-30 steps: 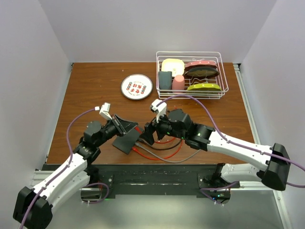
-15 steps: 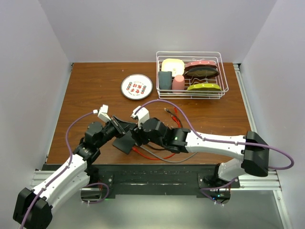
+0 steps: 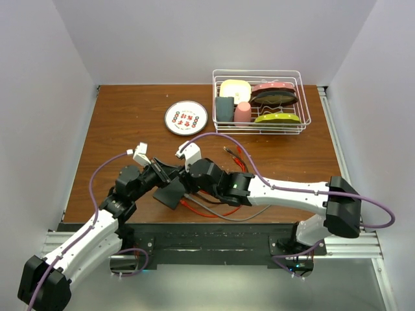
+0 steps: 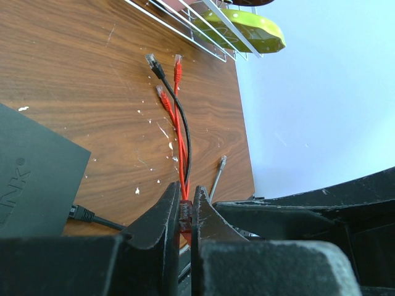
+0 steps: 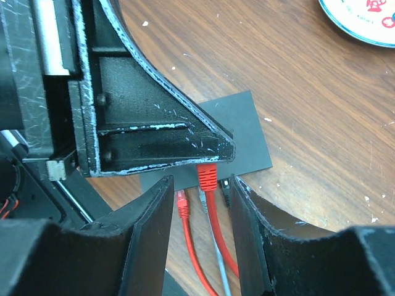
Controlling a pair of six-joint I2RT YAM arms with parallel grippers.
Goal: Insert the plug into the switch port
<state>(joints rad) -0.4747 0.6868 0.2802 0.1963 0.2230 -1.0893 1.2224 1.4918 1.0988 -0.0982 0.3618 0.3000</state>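
The switch is a flat dark-grey box near the table's front, also in the left wrist view and the right wrist view. My left gripper is shut on a red plug and holds it well above the table. In the right wrist view the red plug sticks out under the left finger. My right gripper is open, its fingers on either side of that plug and its cable, not touching.
Red, grey and black plugs lie at the switch's edge. Loose cable ends lie on the wood further out. A white plate and a wire basket of dishes stand at the back.
My right arm has swung left and brought its open gripper in beside the left gripper, around the red plug. The left arm has barely moved.
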